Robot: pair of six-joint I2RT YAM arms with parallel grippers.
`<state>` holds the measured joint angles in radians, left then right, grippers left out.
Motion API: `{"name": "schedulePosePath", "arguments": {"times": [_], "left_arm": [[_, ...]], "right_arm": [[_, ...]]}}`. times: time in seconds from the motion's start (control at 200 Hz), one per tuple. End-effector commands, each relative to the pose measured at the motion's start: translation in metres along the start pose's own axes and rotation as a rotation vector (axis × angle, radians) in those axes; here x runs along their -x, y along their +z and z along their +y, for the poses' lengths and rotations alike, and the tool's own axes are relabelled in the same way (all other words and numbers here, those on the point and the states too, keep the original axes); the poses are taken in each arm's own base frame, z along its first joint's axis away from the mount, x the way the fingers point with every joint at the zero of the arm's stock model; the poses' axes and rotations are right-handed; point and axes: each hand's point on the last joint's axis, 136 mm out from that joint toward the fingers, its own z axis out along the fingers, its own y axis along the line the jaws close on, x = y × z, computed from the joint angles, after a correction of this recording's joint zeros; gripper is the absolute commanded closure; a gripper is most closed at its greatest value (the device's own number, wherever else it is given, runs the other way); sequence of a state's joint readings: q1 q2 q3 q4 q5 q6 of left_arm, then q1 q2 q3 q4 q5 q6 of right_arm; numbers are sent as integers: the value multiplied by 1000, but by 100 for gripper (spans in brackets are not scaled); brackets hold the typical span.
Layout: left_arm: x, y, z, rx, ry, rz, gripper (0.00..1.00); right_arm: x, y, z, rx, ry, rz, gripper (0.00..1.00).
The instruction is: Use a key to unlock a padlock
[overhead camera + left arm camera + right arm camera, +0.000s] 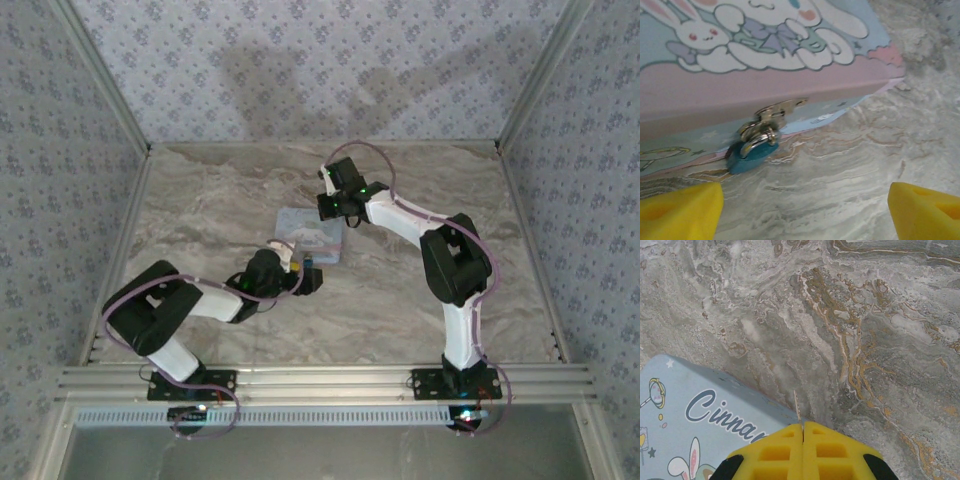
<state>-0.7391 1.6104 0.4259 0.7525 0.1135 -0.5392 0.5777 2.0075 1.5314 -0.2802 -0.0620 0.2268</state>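
Note:
The small dark-blue padlock [752, 152] hangs by its silver shackle from the hasp [772, 112] on the front of a light-blue cartoon tin [765, 75] and rests on the marble table. My left gripper [805, 210] is open, low on the table just in front of the padlock, which sits toward its left fingertip [682, 212]. Nothing lies between the fingers. My right gripper [803, 427] is shut on the key [797, 407], whose thin blade sticks out of the closed tips. It hovers over the tin's far corner [715, 405].
The tin [310, 232] lies in the middle of the marble table [200, 200], between the left gripper [300, 272] and the right gripper [328, 205]. Patterned walls close in the table on three sides. Open marble lies to the left and right.

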Motion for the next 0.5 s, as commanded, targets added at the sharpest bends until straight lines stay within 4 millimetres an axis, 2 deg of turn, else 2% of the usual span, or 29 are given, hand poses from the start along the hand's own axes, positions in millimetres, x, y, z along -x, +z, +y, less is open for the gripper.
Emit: {"name": "schedulePosePath", "arguments": {"times": [0.0, 0.32, 0.495], "left_arm": [[-1, 8, 6, 66, 48, -3, 12], [-3, 33, 2, 107, 116, 6, 9], [-4, 39, -15, 46, 166, 15, 11]], "right_arm": [[-13, 7, 0, -15, -18, 31, 100], [-17, 8, 1, -8, -20, 30, 100], [-18, 9, 3, -4, -22, 31, 100]]}}
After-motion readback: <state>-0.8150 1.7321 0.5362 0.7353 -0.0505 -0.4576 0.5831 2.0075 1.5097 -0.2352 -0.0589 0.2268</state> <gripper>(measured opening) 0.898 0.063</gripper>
